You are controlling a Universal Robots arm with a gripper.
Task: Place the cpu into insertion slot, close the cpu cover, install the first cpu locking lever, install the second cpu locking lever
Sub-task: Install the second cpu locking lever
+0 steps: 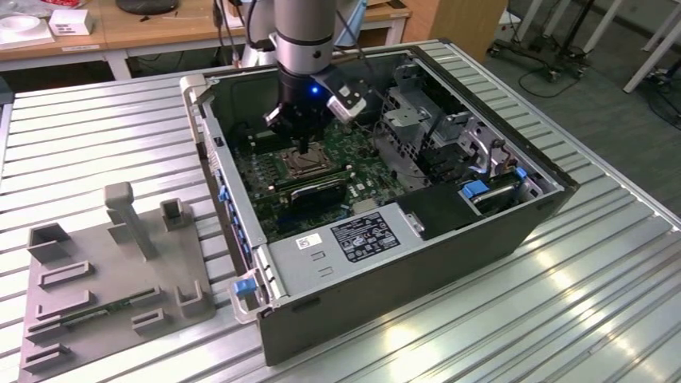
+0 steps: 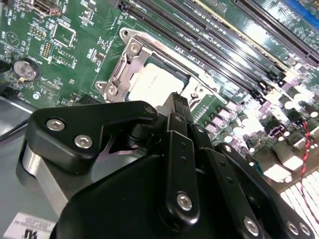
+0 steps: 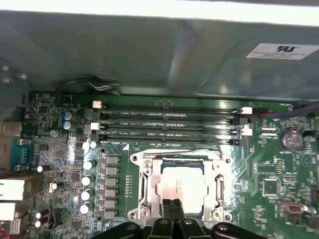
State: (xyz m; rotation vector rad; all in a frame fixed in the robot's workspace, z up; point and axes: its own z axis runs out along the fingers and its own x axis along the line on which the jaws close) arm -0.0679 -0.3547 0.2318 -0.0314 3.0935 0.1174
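Counter: surface [image 1: 596, 271] was of ribbed silvery metal slats, with bright reflections; wooden desks [image 1: 159, 28] and wheeled stands stood behind it in the room.
Computer case: one open grey metal box [image 1: 426, 263] lay on its side on the counter, with blue plastic latches along its rim.
Fixture: one grey plastic tray [image 1: 107, 279] with upright posts and slots lay at the exterior view's left, close beside the case.
Motherboard: one green board [image 3: 279, 174] carried four long black memory slots [image 3: 169, 124] and a row of small silvery round capacitors.
Cpu: the cpu [image 3: 183, 186], flat, square, pale metal, sat in the socket, in both wrist views [image 2: 155, 85].
Cpu cover: the cpu cover [image 3: 144, 184], a thin silver frame, lay flat around the chip.
Gripper: the gripper [image 2: 178, 103], matte black with round screws, hung just above the socket edge; its fingers [image 3: 174, 208] were together, gripping nothing.
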